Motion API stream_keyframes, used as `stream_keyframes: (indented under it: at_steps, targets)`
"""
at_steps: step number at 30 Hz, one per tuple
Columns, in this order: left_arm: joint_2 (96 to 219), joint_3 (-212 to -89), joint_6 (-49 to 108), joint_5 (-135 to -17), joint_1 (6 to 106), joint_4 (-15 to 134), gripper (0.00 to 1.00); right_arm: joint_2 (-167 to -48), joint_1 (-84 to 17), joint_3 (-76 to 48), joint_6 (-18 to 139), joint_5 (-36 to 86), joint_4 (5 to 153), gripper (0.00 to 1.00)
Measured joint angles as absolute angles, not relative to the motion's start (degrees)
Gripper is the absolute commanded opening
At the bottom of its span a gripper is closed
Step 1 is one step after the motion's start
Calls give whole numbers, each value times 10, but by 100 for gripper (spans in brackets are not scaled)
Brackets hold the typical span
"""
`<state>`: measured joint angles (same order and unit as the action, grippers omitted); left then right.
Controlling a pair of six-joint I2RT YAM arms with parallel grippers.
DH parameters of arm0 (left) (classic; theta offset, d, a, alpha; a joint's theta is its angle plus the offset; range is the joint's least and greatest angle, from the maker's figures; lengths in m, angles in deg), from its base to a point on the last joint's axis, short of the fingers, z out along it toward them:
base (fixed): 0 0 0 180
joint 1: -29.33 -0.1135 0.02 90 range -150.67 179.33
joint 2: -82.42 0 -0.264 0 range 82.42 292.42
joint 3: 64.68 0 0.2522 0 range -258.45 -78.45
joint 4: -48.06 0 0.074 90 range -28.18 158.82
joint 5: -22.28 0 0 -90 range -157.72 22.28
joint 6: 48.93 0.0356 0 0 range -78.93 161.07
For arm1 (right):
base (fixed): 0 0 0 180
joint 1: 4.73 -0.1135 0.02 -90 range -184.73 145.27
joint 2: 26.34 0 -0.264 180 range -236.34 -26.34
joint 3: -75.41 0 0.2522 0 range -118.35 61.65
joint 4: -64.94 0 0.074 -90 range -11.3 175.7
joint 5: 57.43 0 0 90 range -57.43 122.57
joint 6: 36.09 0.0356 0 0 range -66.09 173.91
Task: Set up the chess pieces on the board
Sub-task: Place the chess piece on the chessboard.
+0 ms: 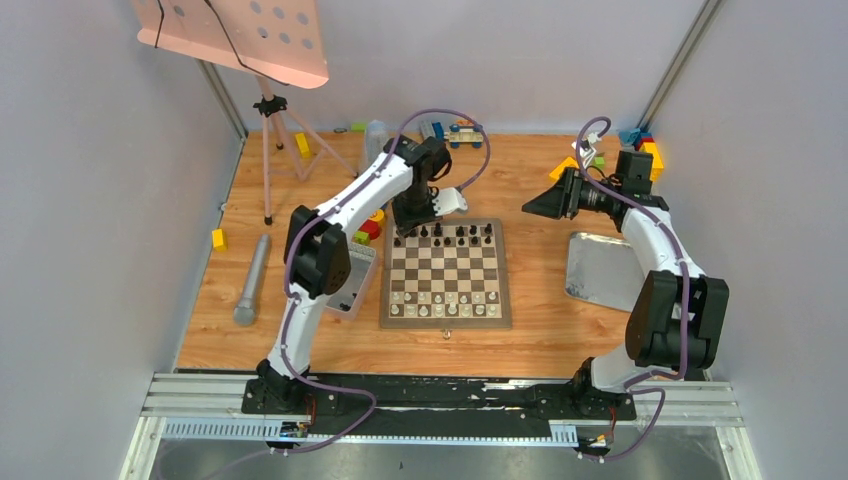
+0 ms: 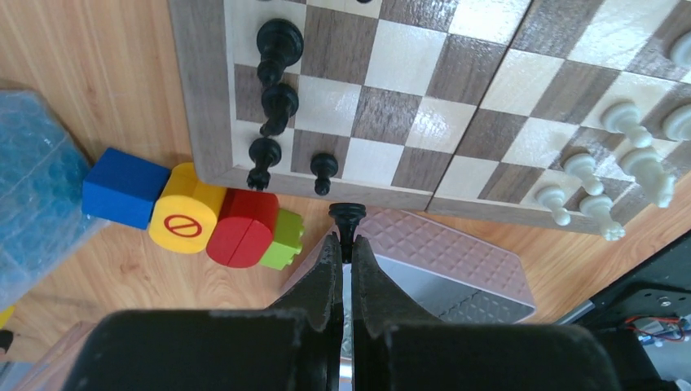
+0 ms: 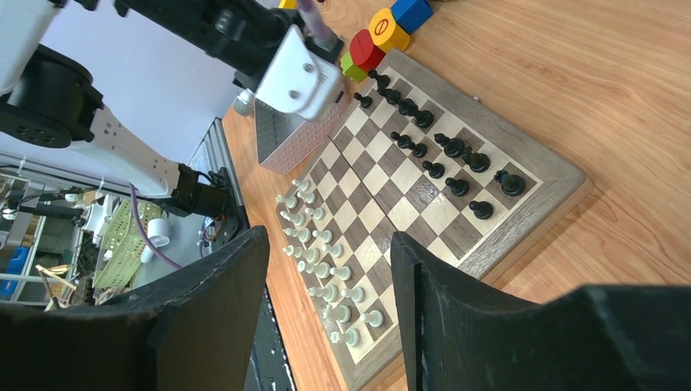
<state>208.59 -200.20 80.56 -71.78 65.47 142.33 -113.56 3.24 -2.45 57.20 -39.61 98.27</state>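
Observation:
The board (image 1: 445,322) lies mid-table. Black chess pieces (image 1: 452,236) stand along its far rows and white ones (image 1: 445,304) along its near rows. My left gripper (image 1: 413,222) hovers at the board's far-left corner. In the left wrist view it (image 2: 343,244) is shut on a small black piece (image 2: 345,215), held just off the board's border (image 2: 195,98), near three black pieces (image 2: 277,104). My right gripper (image 1: 532,204) hangs above the wood to the right of the board, and its wrist view shows it (image 3: 327,238) open with nothing in it, looking across the board (image 3: 554,175).
A pink-grey bin (image 1: 352,285) sits against the board's left side, below the held piece (image 2: 456,261). Colourful toy blocks (image 2: 195,216) lie beside it. A grey metal tray (image 1: 600,268) is at the right. A grey cylinder (image 1: 252,278) and a tripod (image 1: 268,150) stand at the left.

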Motion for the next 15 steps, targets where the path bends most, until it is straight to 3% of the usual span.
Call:
stream_keyframes:
  at_steps: [15]
  targets:
    - [2177, -2075, 811, -646, 698, 1464, 2, -1134, 43, -20, 567, -413, 983, 57]
